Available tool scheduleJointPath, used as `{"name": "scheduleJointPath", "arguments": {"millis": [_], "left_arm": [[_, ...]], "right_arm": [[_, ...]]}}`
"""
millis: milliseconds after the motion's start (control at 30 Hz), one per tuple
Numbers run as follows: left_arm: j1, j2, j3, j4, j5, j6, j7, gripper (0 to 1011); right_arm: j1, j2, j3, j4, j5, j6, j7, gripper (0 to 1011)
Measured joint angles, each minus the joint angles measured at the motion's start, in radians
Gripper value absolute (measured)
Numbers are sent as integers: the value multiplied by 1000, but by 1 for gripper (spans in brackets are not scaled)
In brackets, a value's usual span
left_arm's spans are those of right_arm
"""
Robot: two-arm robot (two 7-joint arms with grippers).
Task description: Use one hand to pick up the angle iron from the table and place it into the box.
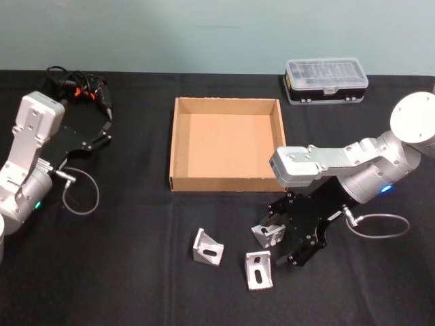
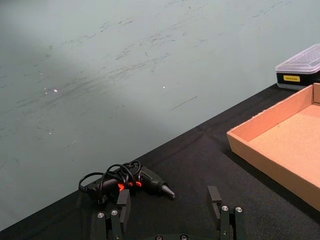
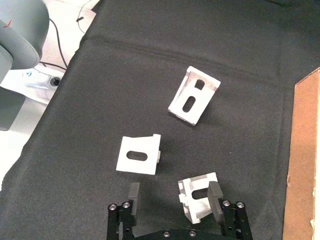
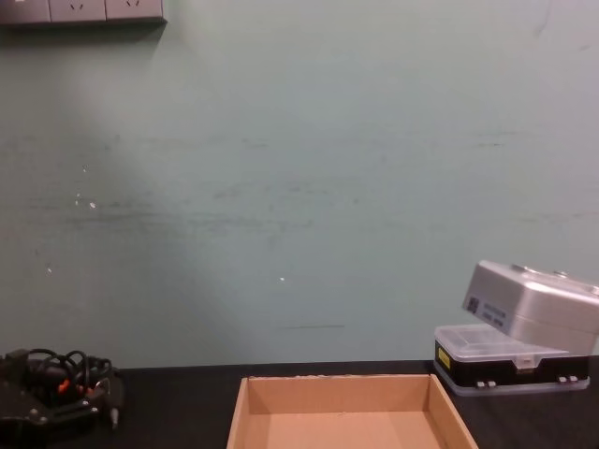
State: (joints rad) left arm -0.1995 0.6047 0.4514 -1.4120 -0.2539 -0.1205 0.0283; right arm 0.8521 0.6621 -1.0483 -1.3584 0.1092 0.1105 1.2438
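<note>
3 slotted silver angle irons (image 1: 206, 247) on black table (image 1: 122, 272), clustered nr front wall of shallow tan box (image 1: 224, 183).

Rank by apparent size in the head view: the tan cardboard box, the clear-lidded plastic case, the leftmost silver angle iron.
1. Shallow tan cardboard box, clearly largest.
2. Clear-lidded black-and-yellow plastic organiser case.
3. Leftmost silver metal angle iron, smallest, despite lying nearer the camera.

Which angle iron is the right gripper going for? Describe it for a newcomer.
Start at the cardboard box; three angle irons lie before its front wall. Take the rightmost iron, nearest the box, between the open right gripper's fingers.
</note>
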Motion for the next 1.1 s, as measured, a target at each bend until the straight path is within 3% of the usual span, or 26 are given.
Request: {"name": "scheduleJointPath", "arguments": {"millis": [833,933,1100], "left_arm": [[0,0,0,0,0,0,0,1000],[0,0,0,0,0,0,0,1000],[0,0,0,0,0,0,0,1000]], "right_arm": [[7,6,-21,9,26,-16,-41,112],[6,7,-22,6,25,-17,-45,62],[2,11,-21,-5,25,-17,-53,62]]}}
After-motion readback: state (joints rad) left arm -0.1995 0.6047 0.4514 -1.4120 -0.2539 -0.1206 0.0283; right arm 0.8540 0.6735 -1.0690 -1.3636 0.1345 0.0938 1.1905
